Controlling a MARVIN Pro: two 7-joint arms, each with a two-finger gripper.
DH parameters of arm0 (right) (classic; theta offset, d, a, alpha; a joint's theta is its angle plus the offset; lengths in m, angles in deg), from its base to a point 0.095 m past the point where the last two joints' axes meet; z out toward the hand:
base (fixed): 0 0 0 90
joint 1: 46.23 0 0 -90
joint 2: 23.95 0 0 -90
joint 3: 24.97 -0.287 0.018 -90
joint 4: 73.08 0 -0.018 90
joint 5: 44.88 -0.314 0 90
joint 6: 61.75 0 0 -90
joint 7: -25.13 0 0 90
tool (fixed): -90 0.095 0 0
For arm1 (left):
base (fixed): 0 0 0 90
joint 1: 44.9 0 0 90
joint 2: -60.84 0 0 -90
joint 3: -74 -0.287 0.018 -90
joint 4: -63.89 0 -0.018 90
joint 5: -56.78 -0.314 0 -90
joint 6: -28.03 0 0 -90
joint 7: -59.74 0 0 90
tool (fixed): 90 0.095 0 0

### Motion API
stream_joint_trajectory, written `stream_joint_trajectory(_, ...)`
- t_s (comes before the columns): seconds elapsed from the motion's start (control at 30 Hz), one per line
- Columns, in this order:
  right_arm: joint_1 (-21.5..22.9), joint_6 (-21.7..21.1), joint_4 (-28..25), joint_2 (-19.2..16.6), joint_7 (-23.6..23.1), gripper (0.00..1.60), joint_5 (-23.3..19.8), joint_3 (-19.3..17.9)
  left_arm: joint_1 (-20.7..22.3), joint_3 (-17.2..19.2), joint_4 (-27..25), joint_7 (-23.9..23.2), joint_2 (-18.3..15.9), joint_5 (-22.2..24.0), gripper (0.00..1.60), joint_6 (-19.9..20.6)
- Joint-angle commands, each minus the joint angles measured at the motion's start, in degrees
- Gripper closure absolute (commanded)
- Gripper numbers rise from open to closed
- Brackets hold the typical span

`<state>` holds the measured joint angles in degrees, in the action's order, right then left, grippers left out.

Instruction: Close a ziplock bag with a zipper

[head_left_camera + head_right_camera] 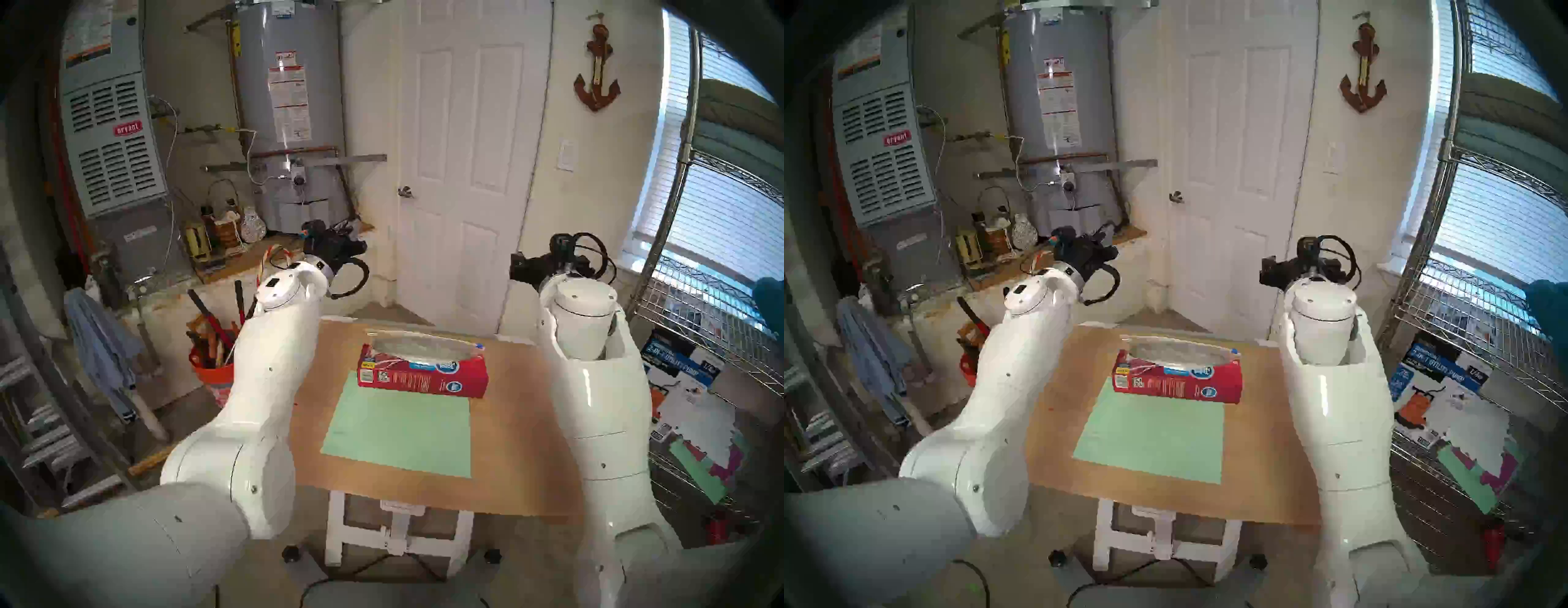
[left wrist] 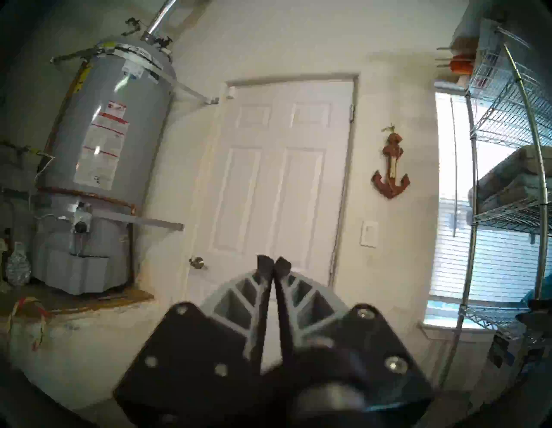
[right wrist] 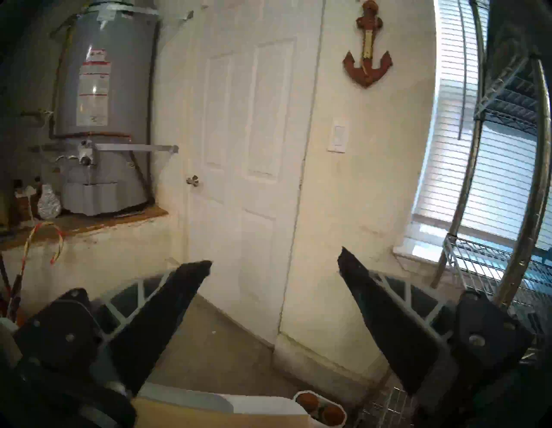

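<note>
The ziplock bag (image 1: pixel 424 346) is clear and crinkled and lies on top of a red box (image 1: pixel 424 378) at the far middle of the table. Its white top strip bows apart, so the mouth gapes. The small blue zipper (image 1: pixel 479 347) sits at the strip's right end, also seen as the zipper (image 1: pixel 1234 352). Both arms are raised beyond the table's far corners, well away from the bag. My left gripper (image 2: pixel 274 263) points at the door with its fingertips together and nothing between them. My right gripper (image 3: pixel 274 260) stands wide open and empty.
A green mat (image 1: pixel 403 429) lies on the brown table (image 1: pixel 522 446) in front of the red box. A water heater (image 1: pixel 288 106) and shelf clutter stand at the far left, a white door (image 1: pixel 458 170) behind, and a wire rack (image 1: pixel 712 297) on the right.
</note>
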<state>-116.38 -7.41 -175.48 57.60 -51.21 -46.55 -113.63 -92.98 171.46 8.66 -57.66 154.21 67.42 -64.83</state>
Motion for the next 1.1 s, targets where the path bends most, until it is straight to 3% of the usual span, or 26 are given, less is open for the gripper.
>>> stream_joint_trajectory(0.0,0.26,3.06,-2.23,3.98,4.17,0.0,0.7,0.55,-2.15,-0.81,-7.05,3.68,0.87,-2.04,0.0,2.99)
stream_joint_trajectory(0.43,-0.1,6.39,-1.68,6.44,9.11,0.0,1.83,1.01,-6.33,-1.78,-16.28,10.65,2.44,-5.37,0.0,11.26)
stream_joint_trajectory(1.07,-0.21,9.05,-0.96,7.36,11.22,0.0,2.46,1.27,-11.93,-2.59,-29.55,16.51,4.55,-8.12,0.0,25.04)
